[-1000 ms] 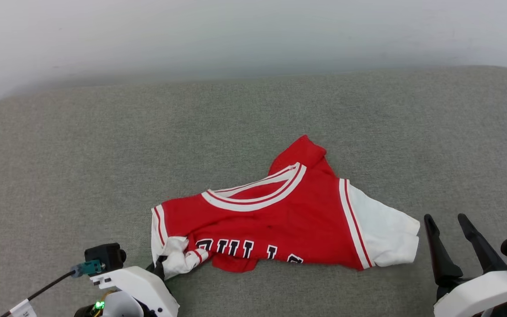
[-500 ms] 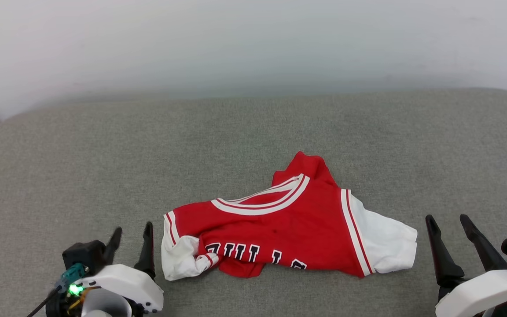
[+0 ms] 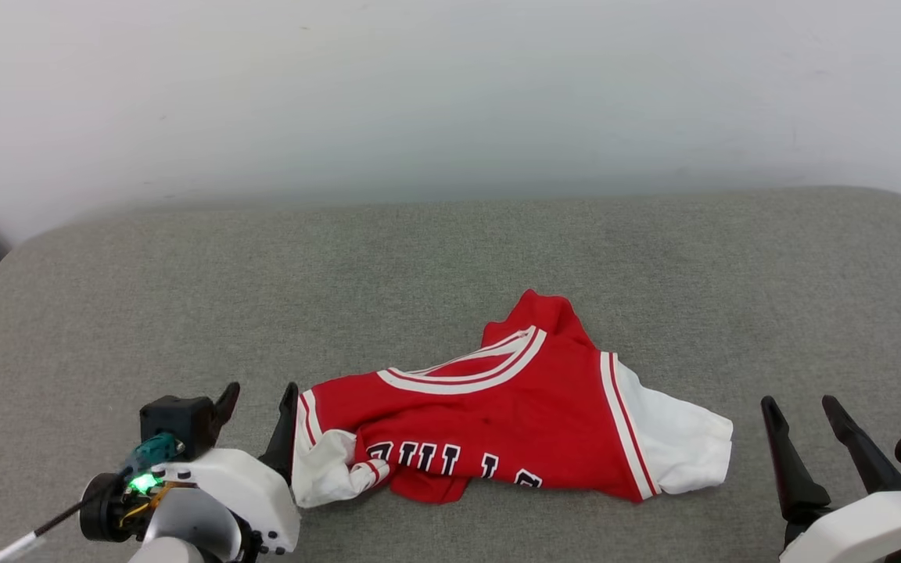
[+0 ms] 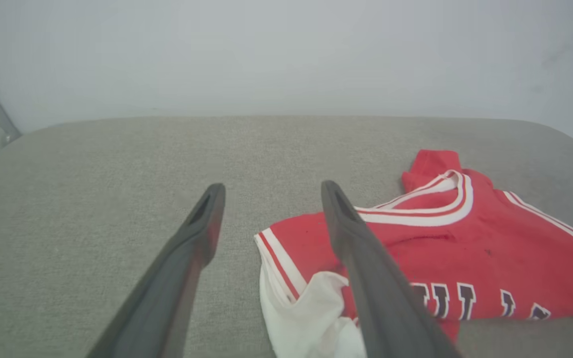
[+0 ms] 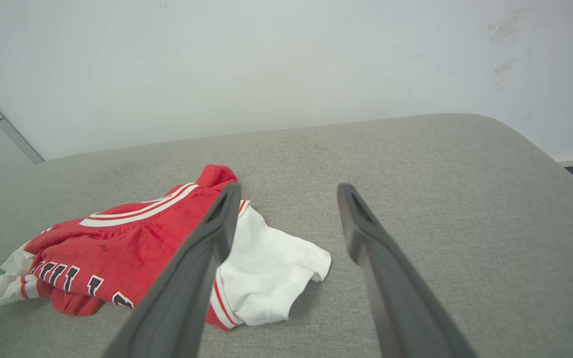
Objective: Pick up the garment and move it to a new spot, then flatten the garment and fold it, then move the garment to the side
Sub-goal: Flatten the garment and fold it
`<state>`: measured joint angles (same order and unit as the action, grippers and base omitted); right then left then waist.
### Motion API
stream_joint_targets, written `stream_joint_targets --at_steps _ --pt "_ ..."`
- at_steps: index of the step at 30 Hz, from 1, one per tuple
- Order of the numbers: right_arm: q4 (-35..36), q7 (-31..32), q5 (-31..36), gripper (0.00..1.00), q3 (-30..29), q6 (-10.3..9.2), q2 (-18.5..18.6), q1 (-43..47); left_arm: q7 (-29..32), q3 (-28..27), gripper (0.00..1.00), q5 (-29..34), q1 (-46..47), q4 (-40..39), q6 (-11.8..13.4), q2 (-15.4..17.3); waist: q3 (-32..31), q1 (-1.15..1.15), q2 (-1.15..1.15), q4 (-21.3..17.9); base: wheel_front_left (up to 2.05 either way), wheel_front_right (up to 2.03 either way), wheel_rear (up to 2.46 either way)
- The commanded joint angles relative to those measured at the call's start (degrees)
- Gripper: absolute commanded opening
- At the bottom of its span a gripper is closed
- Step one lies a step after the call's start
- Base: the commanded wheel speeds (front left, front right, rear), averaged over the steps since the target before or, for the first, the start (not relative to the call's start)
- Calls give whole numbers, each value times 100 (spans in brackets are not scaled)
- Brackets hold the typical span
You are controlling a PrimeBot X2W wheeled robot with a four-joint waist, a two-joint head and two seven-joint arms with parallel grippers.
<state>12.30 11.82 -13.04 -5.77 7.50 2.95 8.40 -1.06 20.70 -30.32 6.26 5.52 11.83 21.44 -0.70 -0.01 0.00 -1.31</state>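
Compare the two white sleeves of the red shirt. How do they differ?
The left-side sleeve is crumpled and bunched against the letters; the right-side sleeve lies spread out. The left-side sleeve lies right beside the left gripper; the right-side sleeve lies clearly apart from the right gripper. Both are white with striped seams.

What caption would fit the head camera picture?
Crumpled red-and-white garment on a grey table top, with the left gripper and right gripper open on either side.

White wrist shells (image 3: 243, 489), long dark fingers (image 3: 788, 461), green light (image 3: 138, 484), teal connector (image 3: 152, 453), black cable (image 3: 59, 521)
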Motion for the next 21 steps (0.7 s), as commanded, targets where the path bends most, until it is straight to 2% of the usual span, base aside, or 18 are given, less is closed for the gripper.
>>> stream_joint_targets --at_steps 1,6,10,14,21 --pt "20 8 -29 100 -8 -2 -12 71 304 58 100 -102 56 -31 -92 102 8 1 0 -7 0 0 0" --pt "15 12 -53 100 15 -2 -11 41 1756 253 100 -446 227 -32 -351 532 101 1 0 -80 0 0 0" --pt "-8 -22 -41 100 52 -2 -11 -81 2604 402 100 -651 401 141 -598 823 253 1 0 -175 0 0 0" --pt "-62 -86 -95 100 74 -2 -11 -168 3115 512 100 -848 573 438 -799 898 437 1 0 -270 0 0 0" --pt "-192 -185 -142 100 115 -2 -12 -319 3608 781 100 -890 914 1004 -1043 841 735 1 0 -376 0 0 0"
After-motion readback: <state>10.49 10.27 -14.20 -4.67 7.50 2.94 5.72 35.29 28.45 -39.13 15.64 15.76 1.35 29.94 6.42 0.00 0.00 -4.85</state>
